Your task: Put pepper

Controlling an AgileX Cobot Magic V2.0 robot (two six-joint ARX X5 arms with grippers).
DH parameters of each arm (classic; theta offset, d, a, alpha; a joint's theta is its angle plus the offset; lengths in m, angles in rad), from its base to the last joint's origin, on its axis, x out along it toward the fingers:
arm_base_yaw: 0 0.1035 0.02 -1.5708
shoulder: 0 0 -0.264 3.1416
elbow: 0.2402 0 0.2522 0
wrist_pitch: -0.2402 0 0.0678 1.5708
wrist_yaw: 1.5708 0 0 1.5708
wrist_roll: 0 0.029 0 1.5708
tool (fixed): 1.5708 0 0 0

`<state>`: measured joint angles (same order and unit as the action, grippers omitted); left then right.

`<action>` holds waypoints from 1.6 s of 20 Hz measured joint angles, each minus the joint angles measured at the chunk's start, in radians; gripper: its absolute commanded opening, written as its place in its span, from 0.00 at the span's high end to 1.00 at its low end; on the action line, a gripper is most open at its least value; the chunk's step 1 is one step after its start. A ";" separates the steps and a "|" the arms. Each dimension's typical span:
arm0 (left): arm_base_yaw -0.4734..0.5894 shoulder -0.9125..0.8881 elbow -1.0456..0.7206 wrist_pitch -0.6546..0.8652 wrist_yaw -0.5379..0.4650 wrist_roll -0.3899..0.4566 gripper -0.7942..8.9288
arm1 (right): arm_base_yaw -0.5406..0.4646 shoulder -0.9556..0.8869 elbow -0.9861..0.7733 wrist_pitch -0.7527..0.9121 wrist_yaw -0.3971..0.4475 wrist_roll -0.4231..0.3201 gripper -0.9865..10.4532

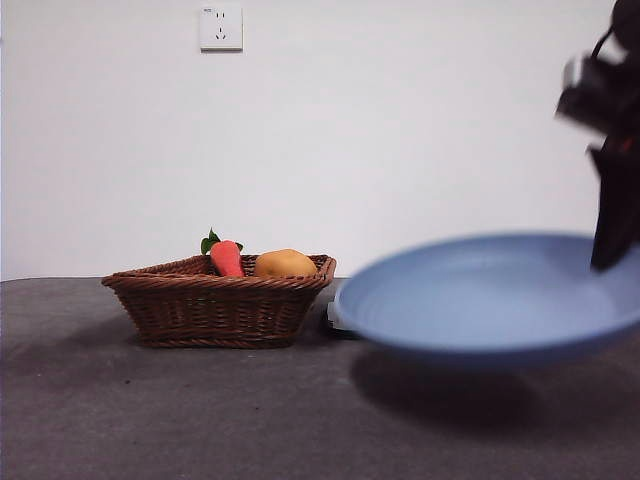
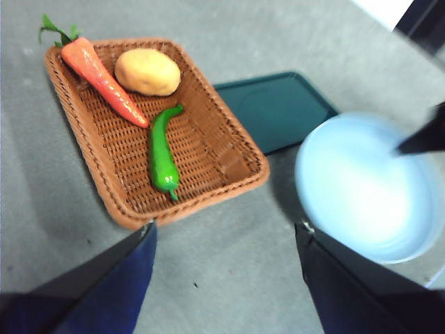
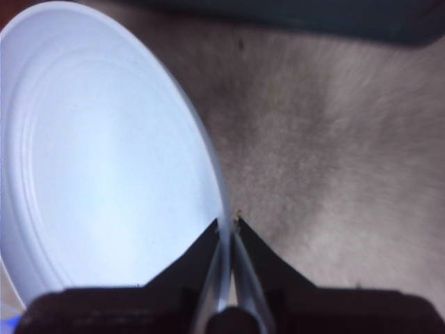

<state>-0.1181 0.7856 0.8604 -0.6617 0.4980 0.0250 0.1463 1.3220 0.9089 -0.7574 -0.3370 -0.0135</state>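
The dark-green pepper (image 2: 162, 154) lies inside the brown wicker basket (image 2: 229, 163), beside a carrot (image 2: 104, 80) and a rounded orange-yellow fruit (image 2: 147, 72). In the front view the basket's wall hides the pepper. My right gripper (image 3: 228, 224) is shut on the rim of the blue plate (image 3: 104, 153), and holds the plate (image 1: 490, 295) tilted just above the table at the right. The same gripper (image 1: 612, 255) comes down from the upper right corner. My left gripper (image 2: 226, 233) hovers open above the table, short of the basket, with nothing between its jaws.
A dark green tray (image 2: 278, 108) lies flat on the grey table between the basket (image 1: 215, 300) and the plate (image 2: 365, 184). In the basket the carrot (image 1: 226, 257) and fruit (image 1: 285, 264) rise above the rim. A white wall with a socket (image 1: 221, 27) stands behind.
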 measured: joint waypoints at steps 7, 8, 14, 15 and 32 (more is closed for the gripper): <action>-0.234 0.470 0.274 0.066 -0.237 0.001 0.56 | -0.047 -0.270 0.000 -0.089 0.000 0.021 0.91; -0.250 0.535 0.312 0.066 -0.264 0.002 0.56 | -0.048 -0.292 0.000 -0.092 0.000 0.027 0.91; -0.288 0.896 0.542 0.033 -0.366 0.013 0.56 | -0.048 -0.368 0.000 -0.116 0.000 0.060 0.91; -0.290 0.939 0.568 0.032 -0.380 0.017 0.56 | -0.048 -0.369 0.000 -0.120 0.000 0.063 0.91; -0.295 1.213 0.614 0.066 -0.470 0.027 0.62 | -0.048 -0.370 0.000 -0.125 0.000 0.071 0.91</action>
<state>-0.4133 1.9987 1.4742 -0.5957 0.0284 0.0525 0.0978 0.9520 0.9089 -0.8822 -0.3374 0.0570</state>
